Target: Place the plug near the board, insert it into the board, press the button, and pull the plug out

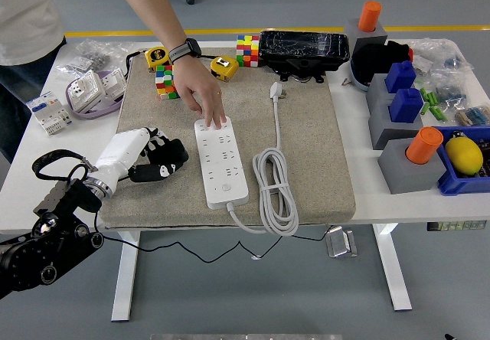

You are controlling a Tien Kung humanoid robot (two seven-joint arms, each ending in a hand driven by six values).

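A white power strip (221, 161) lies lengthwise on the beige mat (321, 148). Its button (227, 189) sits near the close end. The white plug (276, 89) rests unplugged on the mat to the strip's upper right, and its cable (275, 194) is coiled beside the strip. A person's hand (207, 100) presses down on the strip's far end. My left hand (162, 164) hovers over the mat's left part, a short way left of the strip, its black fingers relaxed and holding nothing. My right arm is out of view.
Two colour cubes (246, 50) (163, 80), two yellow tape measures (224, 67) (155, 56) and a black box (304, 47) line the mat's far edge. Grey blocks with orange and blue pegs (406, 164) and a blue bin (464, 173) stand right. Switch parts (96, 87) lie left.
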